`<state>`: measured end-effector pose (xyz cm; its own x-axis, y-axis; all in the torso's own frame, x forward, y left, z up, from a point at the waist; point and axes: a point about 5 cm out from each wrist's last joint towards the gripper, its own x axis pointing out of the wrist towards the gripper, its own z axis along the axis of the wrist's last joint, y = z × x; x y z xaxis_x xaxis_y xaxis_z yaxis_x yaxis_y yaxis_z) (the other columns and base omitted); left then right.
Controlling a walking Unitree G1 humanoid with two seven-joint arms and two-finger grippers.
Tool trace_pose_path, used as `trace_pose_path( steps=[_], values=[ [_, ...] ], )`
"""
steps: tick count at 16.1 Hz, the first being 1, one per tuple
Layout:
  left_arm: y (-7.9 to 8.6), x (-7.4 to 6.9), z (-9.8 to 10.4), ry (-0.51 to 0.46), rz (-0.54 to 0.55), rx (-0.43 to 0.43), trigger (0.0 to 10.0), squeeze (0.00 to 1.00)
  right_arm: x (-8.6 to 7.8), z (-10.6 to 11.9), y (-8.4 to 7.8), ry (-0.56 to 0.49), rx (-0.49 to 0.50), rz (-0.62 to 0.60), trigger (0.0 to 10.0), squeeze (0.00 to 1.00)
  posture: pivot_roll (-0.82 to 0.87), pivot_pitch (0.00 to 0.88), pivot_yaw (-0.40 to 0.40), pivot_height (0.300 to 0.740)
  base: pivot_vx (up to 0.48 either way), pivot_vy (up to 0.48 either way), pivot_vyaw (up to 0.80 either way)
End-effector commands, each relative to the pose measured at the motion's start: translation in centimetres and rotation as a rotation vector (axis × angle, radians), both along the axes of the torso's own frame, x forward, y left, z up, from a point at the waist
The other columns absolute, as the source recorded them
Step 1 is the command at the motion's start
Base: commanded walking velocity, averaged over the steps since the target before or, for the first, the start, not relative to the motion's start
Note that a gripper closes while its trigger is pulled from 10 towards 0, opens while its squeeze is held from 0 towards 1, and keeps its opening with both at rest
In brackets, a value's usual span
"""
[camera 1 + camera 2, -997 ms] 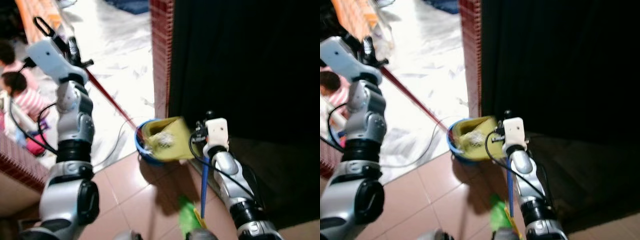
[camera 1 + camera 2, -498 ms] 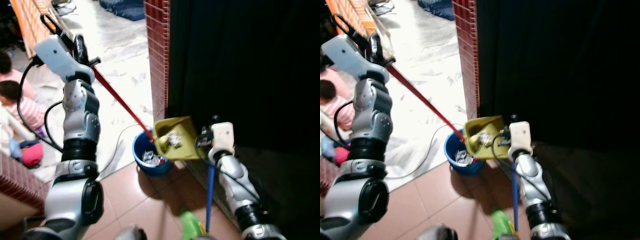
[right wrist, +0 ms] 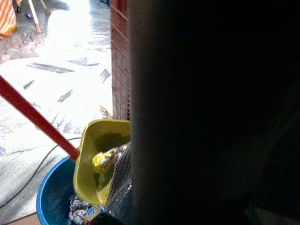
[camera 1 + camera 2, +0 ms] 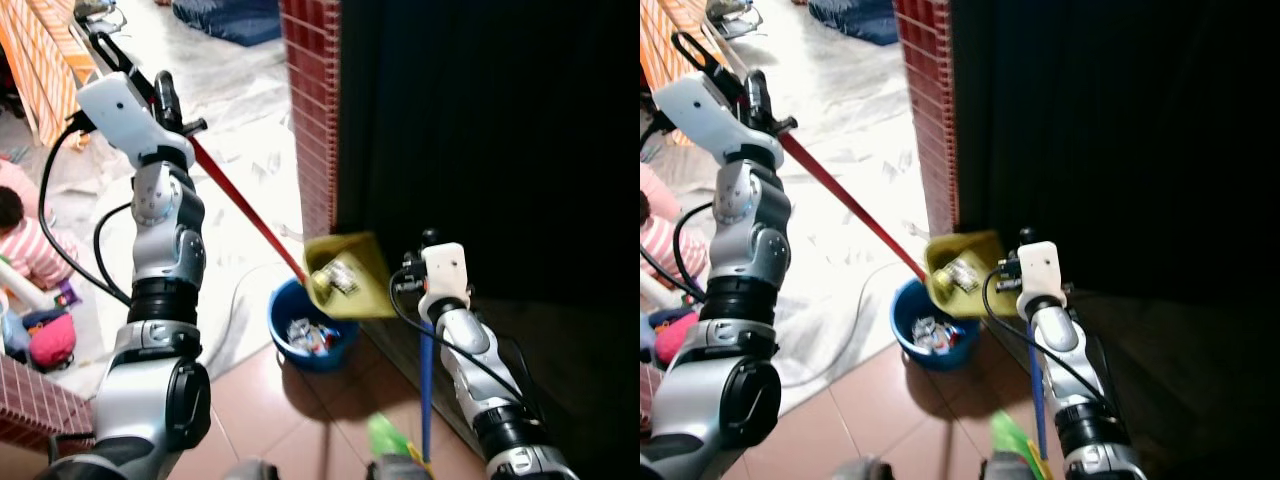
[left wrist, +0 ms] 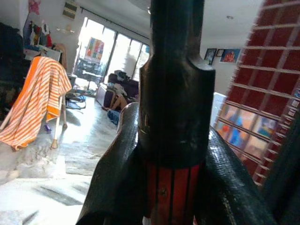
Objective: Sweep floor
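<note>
My left gripper [image 4: 170, 110] is raised at the upper left, shut on the red handle of a yellow dustpan that slants down to the bucket. In the left wrist view the fingers [image 5: 115, 187] clasp that handle [image 5: 174, 192] below its black cap. My right gripper [image 4: 413, 275] is shut on the blue handle [image 4: 427, 385] of a green broom [image 4: 362, 285]. The pan hangs tilted just above a blue bucket [image 4: 290, 340] and holds crumpled wrappers [image 4: 338, 278]. More wrappers [image 4: 308, 333] lie inside the bucket.
A red-tiled pillar [image 4: 312, 110] rises behind the bucket, with a dark opening [image 4: 490, 140] to its right. A person [image 4: 25, 240] sits on the pale floor at the left. A cable [image 4: 235, 290] trails on the floor, a low brick wall [image 4: 30, 410] stands near left, and the broom's green [image 4: 385, 438] head lies below.
The camera has shifted. The dustpan has lifted off the bucket's rim and now hangs above it; wrappers now show inside the bucket. Both grippers keep their hold.
</note>
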<state>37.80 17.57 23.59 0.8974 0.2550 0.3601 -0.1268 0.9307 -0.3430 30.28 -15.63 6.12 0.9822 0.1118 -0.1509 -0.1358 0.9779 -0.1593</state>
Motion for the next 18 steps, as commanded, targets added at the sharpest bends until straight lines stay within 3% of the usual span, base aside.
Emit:
trace_pose_path(
  steps=[1, 5, 11, 13, 15, 18],
  values=[
    [1.2, -0.5, 2.3, -0.101, 0.071, 0.059, 10.0, 0.0, 0.7, 1.6, 1.0, -0.078, -0.003, 0.035, 10.0, 0.0, -0.11, 0.0, 0.06, 0.74, 0.0, 0.0, 0.0],
    [0.6, -0.7, 2.3, -0.116, 0.06, 0.071, 10.0, 0.0, 0.5, 1.4, 1.2, -0.07, 0.001, 0.04, 10.0, 0.0, -0.11, 0.0, 0.056, 0.74, 0.0, 0.0, 0.0],
    [-1.8, -1.2, 3.2, -0.2, 0.019, 0.24, 10.0, 0.0, 0.3, 1.1, 1.1, -0.059, -0.003, 0.039, 10.0, 0.0, -0.11, 0.0, 0.057, 0.74, 0.0, 0.0, 0.0],
    [-3.3, -1.5, 3.7, -0.244, -0.052, 0.303, 10.0, 0.0, 0.6, 1.5, 1.5, -0.075, 0.0, 0.045, 10.0, 0.0, -0.11, 0.0, 0.068, 0.74, 0.0, 0.0, 0.0],
    [-6.2, -2.4, 3.6, -0.314, -0.213, 0.423, 10.0, 0.0, 1.1, 2.0, 1.7, -0.089, 0.003, 0.051, 10.0, 0.0, -0.11, 0.0, 0.067, 0.74, 0.0, 0.0, 0.0],
    [-9.4, -3.7, 2.0, -0.327, -0.415, 0.513, 10.0, 0.0, 1.2, 2.0, 1.6, -0.09, 0.0, 0.051, 10.0, 0.0, -0.11, 0.0, 0.066, 0.74, 0.0, 0.0, 0.0]
  ],
)
